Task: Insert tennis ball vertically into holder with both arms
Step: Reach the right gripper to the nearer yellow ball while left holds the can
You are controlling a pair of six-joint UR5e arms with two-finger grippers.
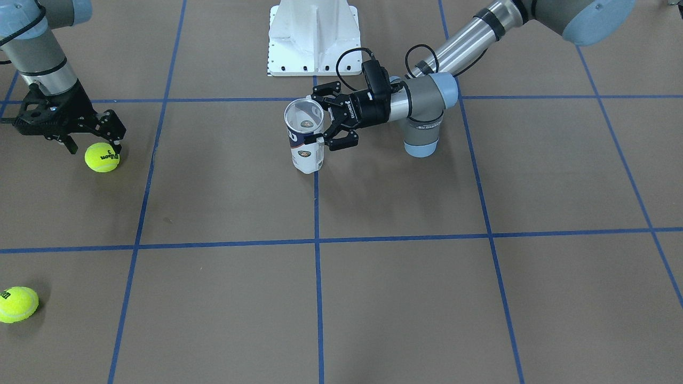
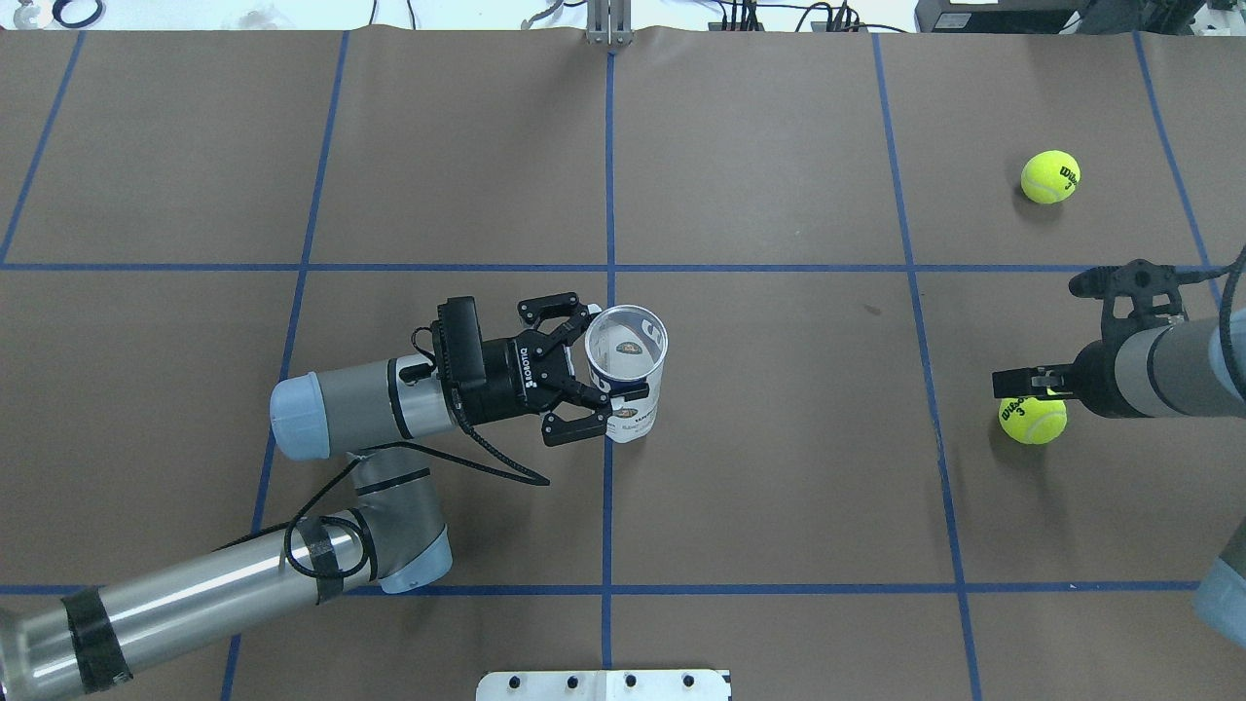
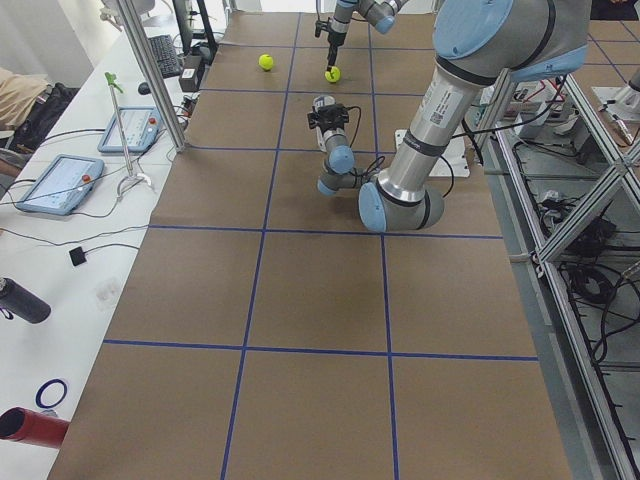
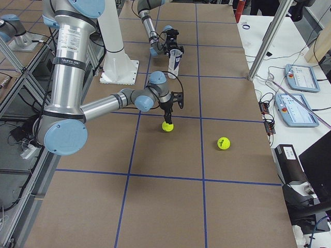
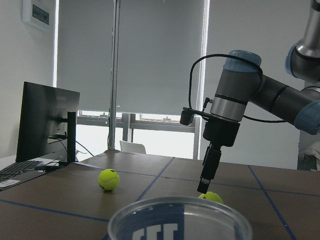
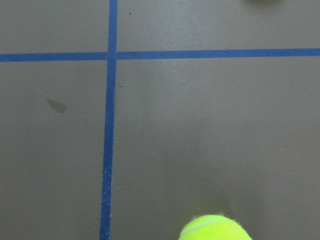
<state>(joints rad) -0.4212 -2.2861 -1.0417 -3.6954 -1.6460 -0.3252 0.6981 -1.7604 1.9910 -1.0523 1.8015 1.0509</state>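
Observation:
The holder (image 1: 305, 140), a clear tube with a white-and-navy label, stands upright and empty near the table's middle (image 2: 628, 375). My left gripper (image 1: 320, 118) comes at it sideways and is shut on its upper part (image 2: 611, 352). The tube's rim fills the bottom of the left wrist view (image 5: 180, 220). A yellow tennis ball (image 1: 102, 157) lies on the table on my right side (image 2: 1032, 421). My right gripper (image 1: 93, 145) points down, open and empty, just above that ball (image 2: 1030, 385). The ball's top shows in the right wrist view (image 6: 215, 229).
A second tennis ball (image 1: 17, 304) lies farther out on my right (image 2: 1050, 176). The white bolted metal base (image 1: 313, 37) stands at the robot's edge of the table. Blue tape lines cross the brown table top (image 2: 779, 487).

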